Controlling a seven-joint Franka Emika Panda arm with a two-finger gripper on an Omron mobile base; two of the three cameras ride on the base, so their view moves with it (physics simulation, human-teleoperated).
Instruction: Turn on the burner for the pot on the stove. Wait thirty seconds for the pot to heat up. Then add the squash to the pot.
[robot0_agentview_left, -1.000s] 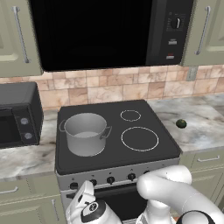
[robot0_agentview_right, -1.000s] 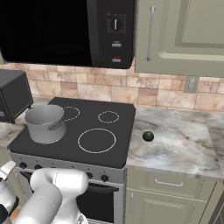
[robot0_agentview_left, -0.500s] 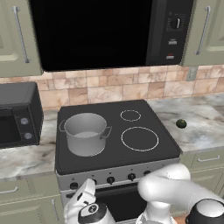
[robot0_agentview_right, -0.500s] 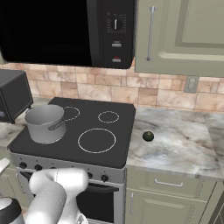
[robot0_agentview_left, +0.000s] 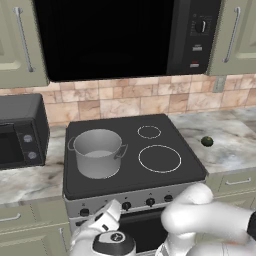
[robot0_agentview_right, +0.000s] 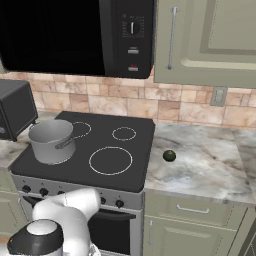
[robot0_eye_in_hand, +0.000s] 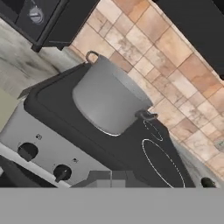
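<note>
Pot (robot0_agentview_left: 98, 151) one, squash (robot0_agentview_left: 207, 141) one, stove (robot0_agentview_left: 130, 165) one.

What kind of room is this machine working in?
It looks like a home kitchen, computer-rendered. A black glass-top stove carries a steel pot, a marble-look counter runs beside it, and a built-in microwave hangs above among green cabinets.

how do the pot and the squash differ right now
The pot is a big grey steel cylinder with loop handles; the squash is a tiny dark green ball. The pot stands on the stove, at its front left; the squash lies on the marble counter to the stove's right. Both sit untouched.
</note>
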